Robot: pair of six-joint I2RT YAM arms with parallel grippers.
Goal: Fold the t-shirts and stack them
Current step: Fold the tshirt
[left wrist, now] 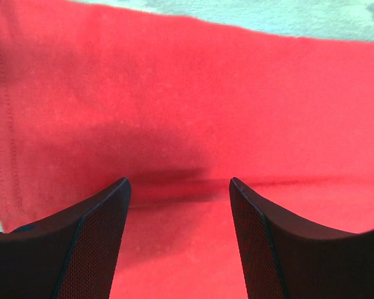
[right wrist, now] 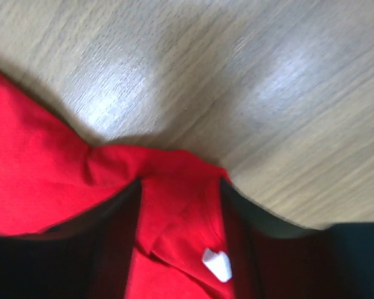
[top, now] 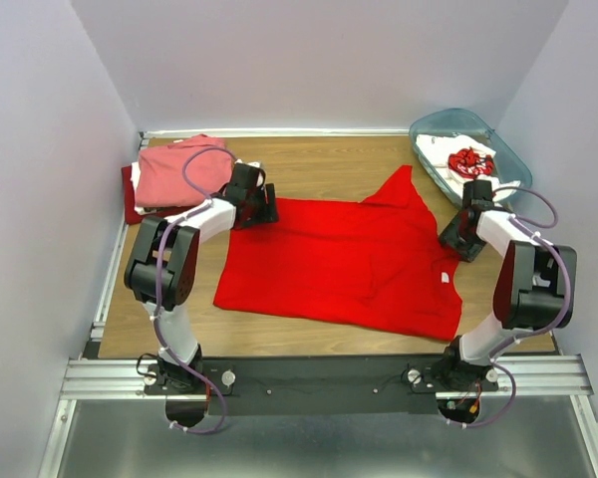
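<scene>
Flattening the red t-shirt (top: 339,264), I reckon: left gripper (top: 262,209) open, empty, upper left; right gripper (top: 456,239) astride its right edge, hold unclear; next, pinch both edges.

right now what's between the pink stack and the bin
Mostly bare table from pink stack to bin, in the top view; the left arm's cable loops beside the stack.
</scene>
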